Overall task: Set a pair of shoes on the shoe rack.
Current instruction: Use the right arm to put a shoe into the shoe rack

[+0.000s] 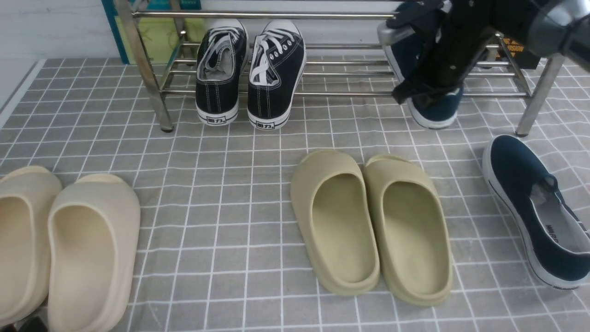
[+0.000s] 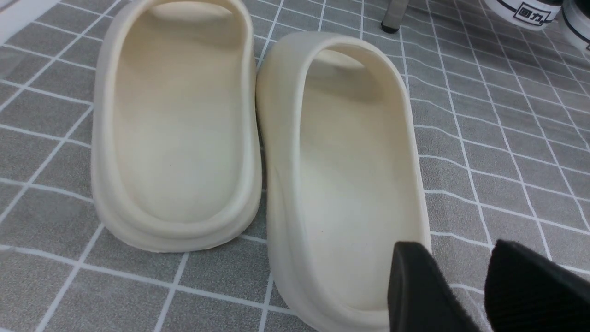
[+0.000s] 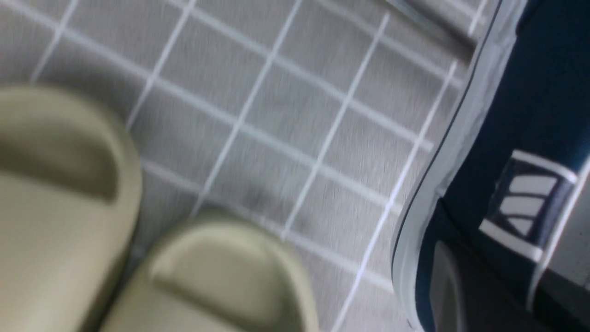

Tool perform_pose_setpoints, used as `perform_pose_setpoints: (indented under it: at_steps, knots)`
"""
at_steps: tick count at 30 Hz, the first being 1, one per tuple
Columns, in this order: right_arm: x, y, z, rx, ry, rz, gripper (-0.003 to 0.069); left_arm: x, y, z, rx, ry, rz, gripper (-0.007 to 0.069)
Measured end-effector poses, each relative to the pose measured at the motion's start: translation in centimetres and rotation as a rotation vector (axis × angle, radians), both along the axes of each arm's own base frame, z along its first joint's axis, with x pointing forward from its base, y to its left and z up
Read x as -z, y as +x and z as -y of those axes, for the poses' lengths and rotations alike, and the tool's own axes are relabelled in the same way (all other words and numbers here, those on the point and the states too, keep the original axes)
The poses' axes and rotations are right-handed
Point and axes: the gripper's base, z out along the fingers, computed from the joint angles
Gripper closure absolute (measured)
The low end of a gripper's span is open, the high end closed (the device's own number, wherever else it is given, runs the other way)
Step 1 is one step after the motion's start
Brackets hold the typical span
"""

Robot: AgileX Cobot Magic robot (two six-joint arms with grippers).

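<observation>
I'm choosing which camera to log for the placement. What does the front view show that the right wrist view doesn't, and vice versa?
Only the front view: the whole shoe rack, black sneakers, cream slippers, and the second navy shoe on the floor. Only the right wrist view: the white-striped tab on the navy shoe at the rack. Both: that shoe, the olive slippers, the grid-patterned floor.
</observation>
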Motion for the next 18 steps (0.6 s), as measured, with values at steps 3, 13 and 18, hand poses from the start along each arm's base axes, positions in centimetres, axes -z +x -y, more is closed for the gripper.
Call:
perform_pose_setpoints:
  at_steps: [3, 13, 18]
  knots:
    - [0.4, 0.6, -0.2, -0.003, 0.01, 0.036, 0.0615, 0.0, 0.0, 0.0, 0.0, 0.0, 0.0, 0.0386]
    - [-0.7, 1.3, -0.3, 0.029, 0.043, 0.104, 0.0423, 0.0, 0.0, 0.0, 0.0, 0.0, 0.0, 0.0386]
    - [-3.4, -0.1, 0.2, 0.058, 0.03, 0.043, 0.0281, 0.0, 0.0, 0.0, 0.0, 0.0, 0.0, 0.0386]
